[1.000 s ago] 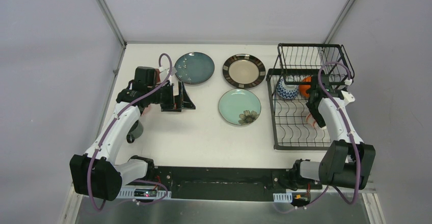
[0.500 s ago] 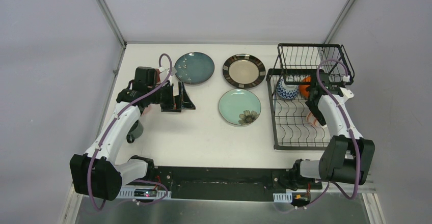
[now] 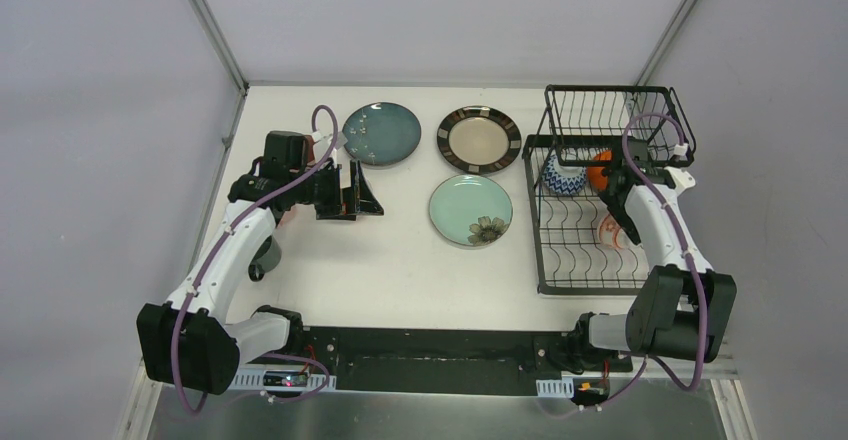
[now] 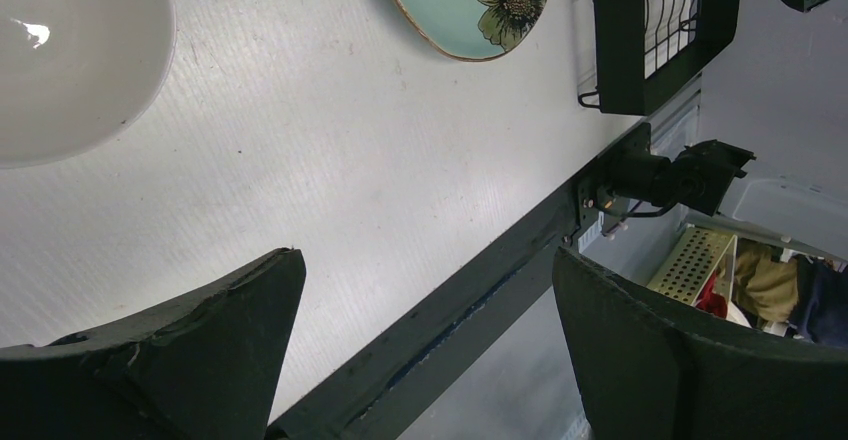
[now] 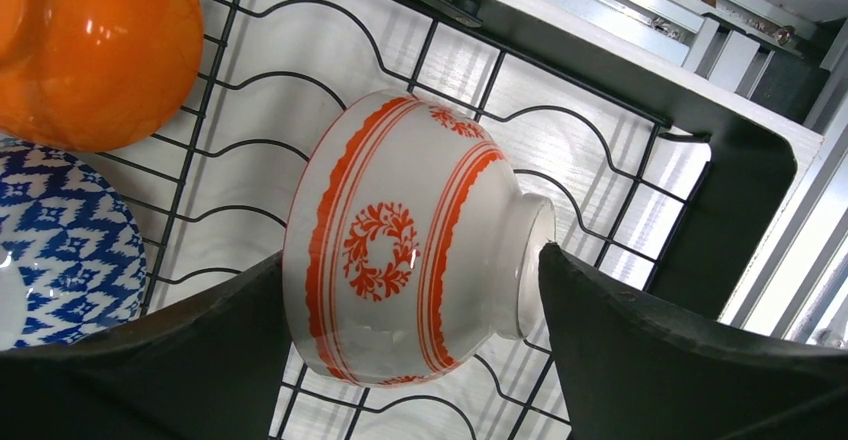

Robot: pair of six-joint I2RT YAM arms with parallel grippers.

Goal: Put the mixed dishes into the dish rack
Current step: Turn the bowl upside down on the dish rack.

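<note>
Now: red-patterned bowl (image 5: 400, 230) on its side in dish rack (image 3: 542, 230) lower tray, axis spanning right gripper (image 5: 412, 260). Jaws flank rim & foot; can't tell if clamped. Left gripper (image 4: 425, 255) spread, empty.

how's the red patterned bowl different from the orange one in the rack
The red-patterned bowl is white with red bands and a wreath motif; the orange bowl is plain glossy orange. The red-patterned bowl lies on its side between the fingers of the right hand; the orange bowl sits apart from them. Both rest on the wires of the dish rack.
</note>
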